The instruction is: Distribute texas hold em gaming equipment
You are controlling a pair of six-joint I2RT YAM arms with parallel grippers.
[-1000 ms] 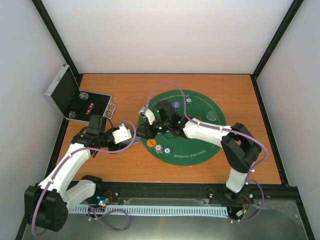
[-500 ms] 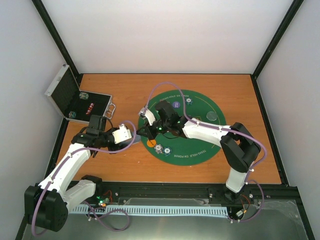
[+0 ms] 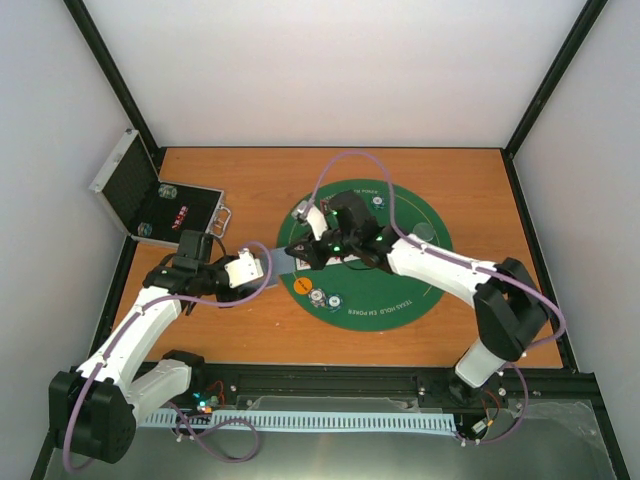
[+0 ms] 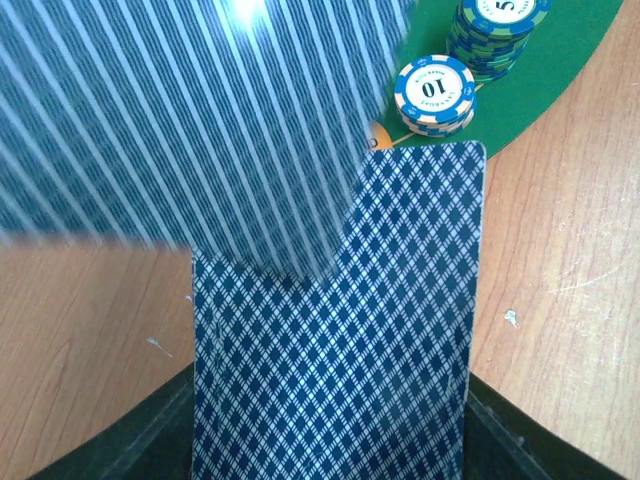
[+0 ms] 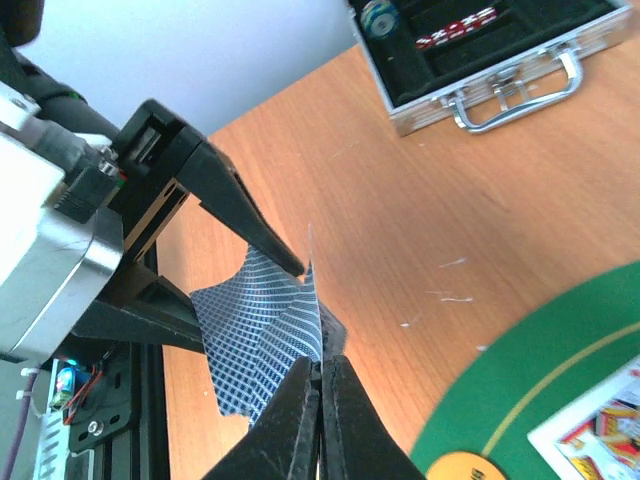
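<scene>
My left gripper (image 3: 262, 266) grips a deck of playing cards (image 4: 330, 330) with blue diamond-patterned backs, held level over the wood just left of the green mat (image 3: 400, 290). My right gripper (image 5: 322, 372) is shut on one card (image 5: 285, 310), bent upward off the deck's top; this card shows blurred in the left wrist view (image 4: 200, 120). In the top view the right gripper (image 3: 300, 252) sits just off the deck's right end. A white "10" chip (image 4: 435, 92) and a green-blue chip stack (image 4: 497, 30) stand on the mat's near-left edge, and both show in the top view (image 3: 325, 297).
The open silver case (image 3: 160, 205) lies at the table's left edge, with its handle (image 5: 515, 90) facing the mat. An orange chip (image 5: 465, 468) and a face-up card (image 5: 600, 430) lie on the mat near my right gripper. A small chip (image 3: 377, 201) sits at the mat's far side.
My right gripper has moved up and to the right with the card pinched, lifting it off the deck; its elbow swung right. The left arm has held still.
</scene>
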